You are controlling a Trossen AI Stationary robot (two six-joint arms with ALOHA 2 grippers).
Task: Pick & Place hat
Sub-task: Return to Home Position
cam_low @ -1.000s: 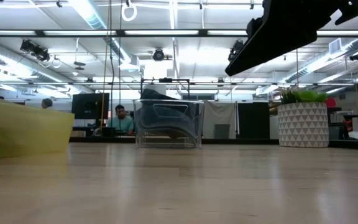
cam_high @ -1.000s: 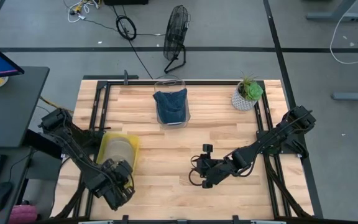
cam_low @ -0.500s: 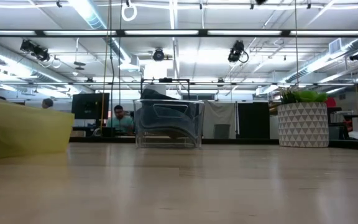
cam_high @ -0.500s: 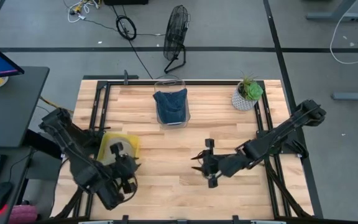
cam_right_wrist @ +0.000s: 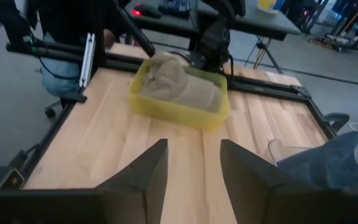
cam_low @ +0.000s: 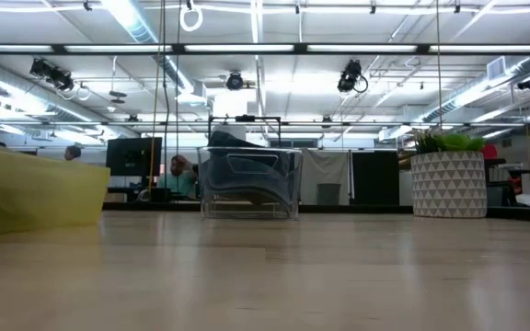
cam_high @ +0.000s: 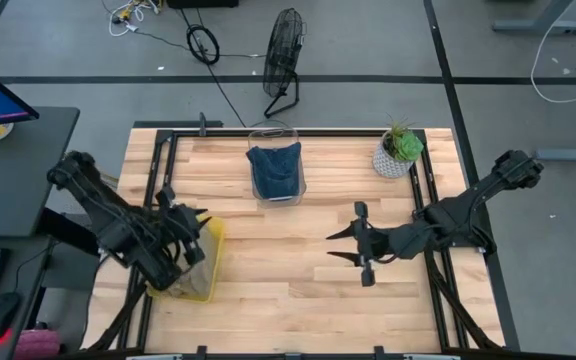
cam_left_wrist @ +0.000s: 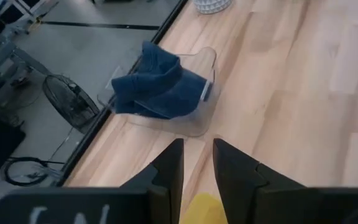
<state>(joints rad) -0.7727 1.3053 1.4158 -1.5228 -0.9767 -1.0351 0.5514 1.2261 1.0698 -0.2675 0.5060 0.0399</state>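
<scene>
A dark blue hat (cam_high: 274, 167) lies crumpled in a clear container (cam_high: 290, 192) at the table's far middle; the left wrist view shows the hat (cam_left_wrist: 158, 87) in that container (cam_left_wrist: 194, 121). A tan hat (cam_right_wrist: 182, 84) sits in a yellow bin (cam_right_wrist: 180, 109) near the left edge. My left gripper (cam_high: 200, 233) hovers open over the yellow bin (cam_high: 198, 278), pointing toward the blue hat. My right gripper (cam_high: 340, 246) is open above the table's middle, pointing toward the left edge. Neither gripper shows in the low view.
A potted plant (cam_high: 399, 150) in a white patterned pot (cam_low: 447, 182) stands at the far right corner. The low view shows the clear container (cam_low: 249, 182) and the yellow bin (cam_low: 35, 198). Bare wood lies between bin and right gripper. People sit in the room behind.
Both arms have risen from low near the table's near edge. My left gripper swung toward the far edge and now covers the yellow bin. My right gripper moved toward the right and far edges, left the low view and turned level, facing the left edge.
</scene>
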